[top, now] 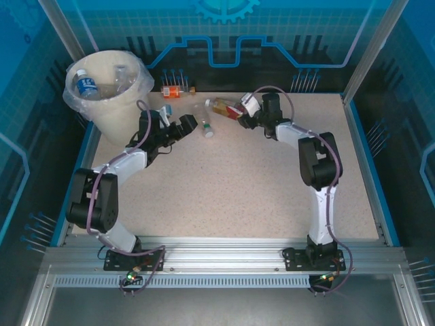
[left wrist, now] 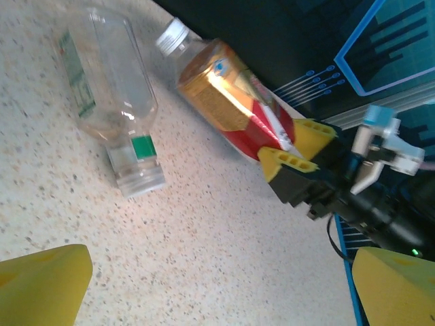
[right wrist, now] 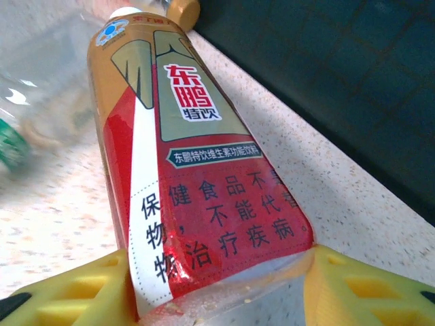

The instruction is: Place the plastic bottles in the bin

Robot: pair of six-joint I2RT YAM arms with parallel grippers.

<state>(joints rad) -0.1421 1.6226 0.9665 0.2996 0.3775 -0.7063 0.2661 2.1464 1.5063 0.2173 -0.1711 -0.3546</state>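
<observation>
Bin first: where is it, and what's in it?
— Far-left corner of the table, upright. A blue-labelled bottle and a clear one lie inside, so I'd judge the job under way with several left to go.

And the arms?
— The left gripper hangs over the table just right of the bin, jaws spread wide, nothing between them. The right gripper is near the far edge, its yellow fingers pressed on either side of the base of the red-and-gold bottle, clamped on it.

Which step is this?
— Grasp made, lift already begun, as I read it. That bottle is held tilted, its base raised off the table, long axis roughly along the far edge, cap toward the bin side, base toward the right arm.

What does the next move need?
— Lift clear, pass to the left gripper, carry left to the bin, release over the mouth. The grip is at the very end, so the bottle may droop. The green-banded clear bottle lies just beside it, cap toward the near edge; an orange-labelled bottle sits by the back wall
</observation>
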